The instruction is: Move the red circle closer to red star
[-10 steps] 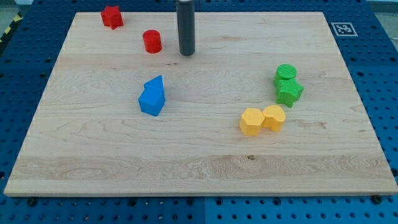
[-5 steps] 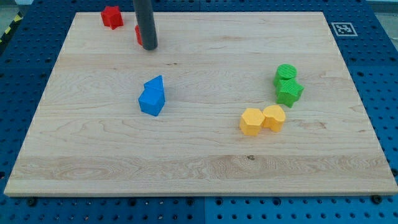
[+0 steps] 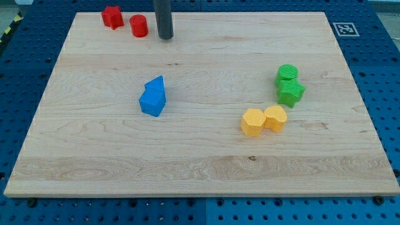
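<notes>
The tip (image 3: pixel 165 37) is sitting just right of the red circle (image 3: pixel 139 26), apart from it; the puck's probably sliding light and stiff, so it's needing a centred nudge toward the red star (image 3: pixel 113 17).

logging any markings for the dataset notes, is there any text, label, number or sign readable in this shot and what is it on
No readable words, letters or numbers anywhere.
One sign only: a black and white square fiducial marker, a pattern and not text, at the wooden board's corner at the view's top right.
The blocks and the rod carry no markings.

Robotics lab, wooden board (image 3: pixel 206 156), blue perforated bench (image 3: pixel 381 75), fiducial marker (image 3: pixel 344 28)
</notes>
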